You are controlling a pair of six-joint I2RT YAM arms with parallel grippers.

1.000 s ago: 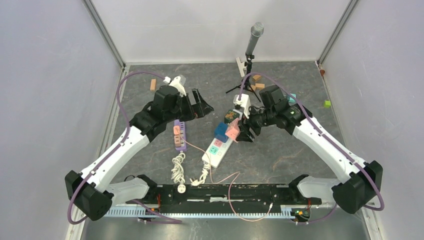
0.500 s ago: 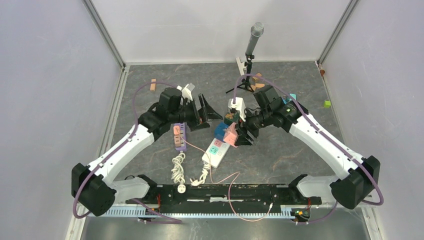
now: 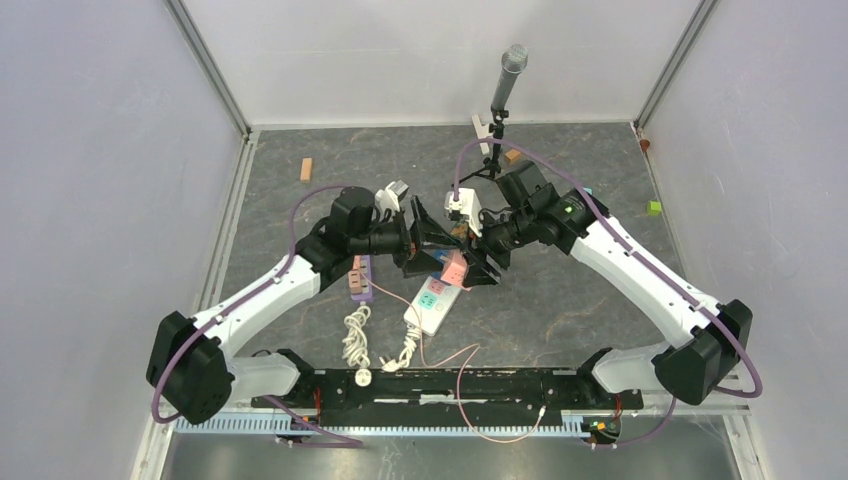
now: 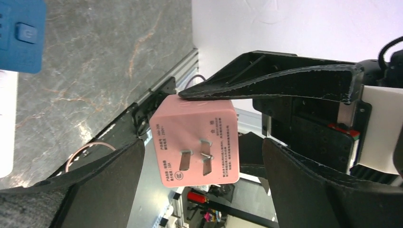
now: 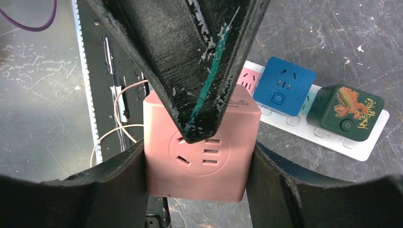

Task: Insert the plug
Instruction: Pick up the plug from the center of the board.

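We're looking at both arms crowding one spot over the desk (image 3: 560, 300), so the biggest risk we're flagging is the end effectors knocking each other. The left end effector (image 4: 199, 175) is spread wide around the pink plug (image 3: 455, 268) and gripping nothing. One of its fingers is hanging right in front of the right wrist camera and blocking the view down. The right end effector (image 5: 197, 183) is pinching the plug by two opposite sides and holding it in the air well above the white power strip (image 3: 432, 305). The prongs are pointing sideways at the left wrist camera, not down at the strip. We're judging that a push from here would miss the socket or twist the cube out of the pinch. The strip is lying loose and could skid. The blue cube (image 5: 283, 86) and the green cube (image 5: 345, 112) are filling sockets beside the target. The microphone (image 3: 508, 75), the purple strip (image 3: 360, 272) and the coiled cable (image 3: 356, 335) are sitting clear.
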